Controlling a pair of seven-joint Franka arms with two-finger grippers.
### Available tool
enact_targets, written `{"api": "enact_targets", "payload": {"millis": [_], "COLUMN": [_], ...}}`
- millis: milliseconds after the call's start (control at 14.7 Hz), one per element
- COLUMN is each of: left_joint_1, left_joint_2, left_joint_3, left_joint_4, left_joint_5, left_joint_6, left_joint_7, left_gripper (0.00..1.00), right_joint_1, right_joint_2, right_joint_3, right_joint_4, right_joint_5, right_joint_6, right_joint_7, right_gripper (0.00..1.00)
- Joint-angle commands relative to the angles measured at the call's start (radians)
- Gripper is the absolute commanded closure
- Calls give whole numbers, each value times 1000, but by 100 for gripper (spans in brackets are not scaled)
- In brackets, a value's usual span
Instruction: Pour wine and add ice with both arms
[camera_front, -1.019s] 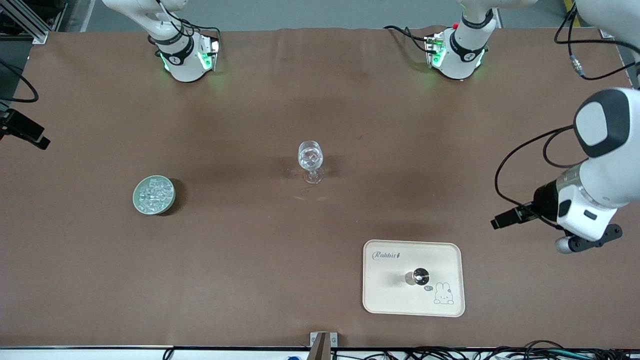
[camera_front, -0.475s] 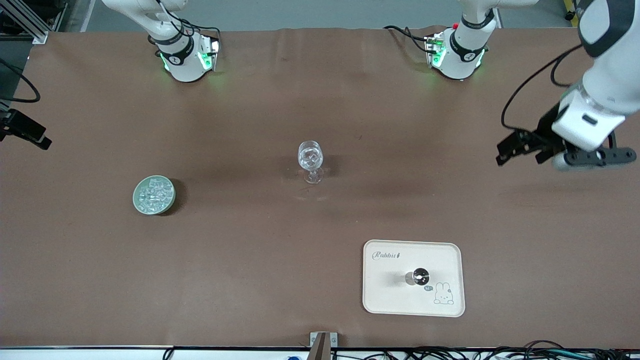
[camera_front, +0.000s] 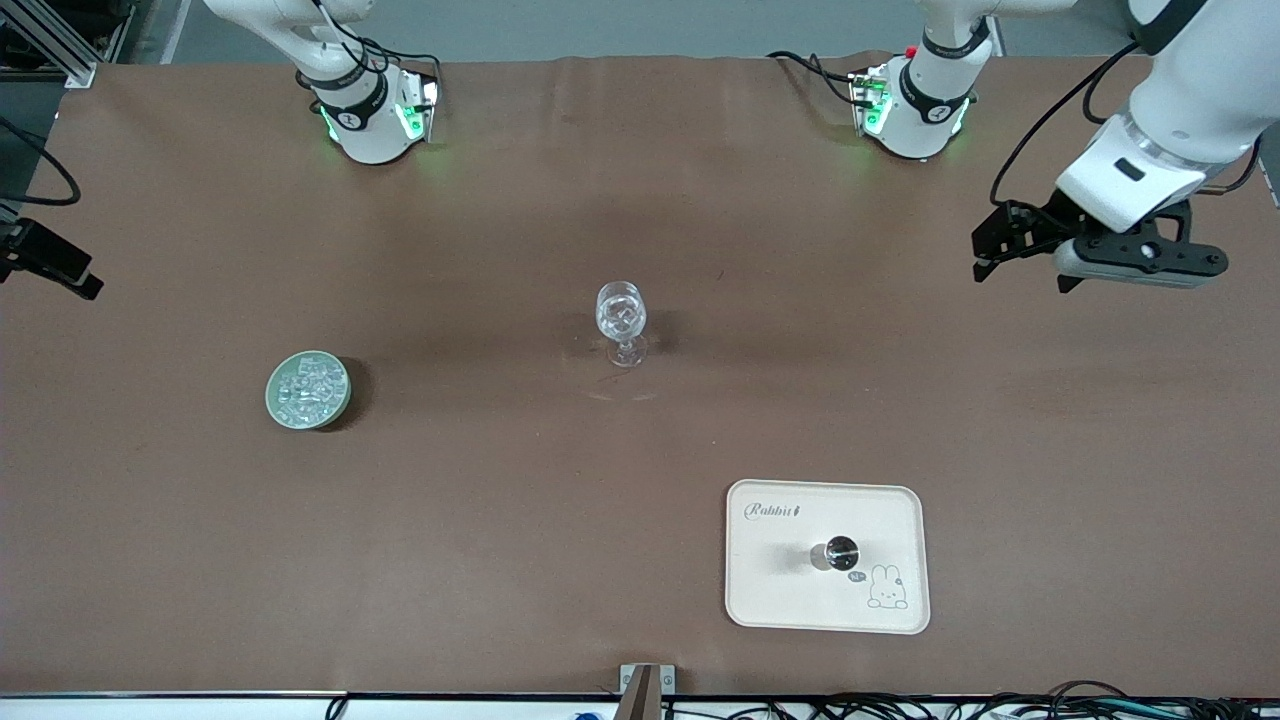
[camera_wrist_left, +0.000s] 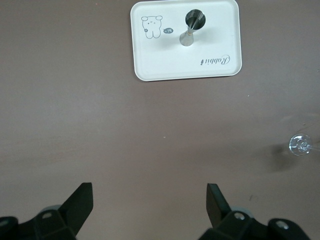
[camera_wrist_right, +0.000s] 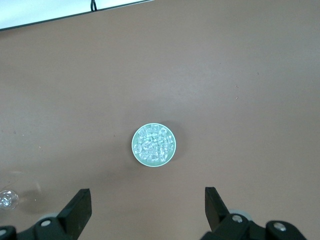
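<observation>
Dozens of small clear glassy cubes make up the ice (camera_front: 309, 388), heaped in a pale green round bowl (camera_front: 276, 408) that sits toward the right arm's end of the worktop (camera_front: 480, 520), well apart from every edge. A clear stemmed wine glass (camera_front: 621, 322) stands upright near the middle of the worktop. A cream tray (camera_front: 770, 590) printed with a rabbit lies near the edge closest to the front camera, carrying a small metal stopper-like piece (camera_front: 836, 552) that stands on it.

The left gripper (camera_front: 985, 258) hangs in the air over the worktop at the left arm's end, fingers spread and empty. The right gripper (camera_wrist_right: 145, 210) is up high, its camera looking down on the bowl, fingers released and holding nothing.
</observation>
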Motion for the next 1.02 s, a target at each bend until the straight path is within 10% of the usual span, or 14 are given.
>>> {"api": "enact_targets", "payload": {"millis": [0,951], "left_joint_1": [17,-21], "left_joint_2": [61,122], "left_joint_3": [-6,17], "left_joint_4": [70,248], "left_joint_5": [16,56], "left_joint_6": [-26,-204], "left_joint_7": [1,-146], "left_gripper": [0,1], "right_joint_1": [-2,-2], "right_joint_2": [-22,-22], "right_joint_3": [0,0], "right_joint_4": [-24,-24], "right_joint_5": [9,11], "right_joint_6": [10,12], "right_joint_7": [-2,-4], "right_gripper": [0,0]}}
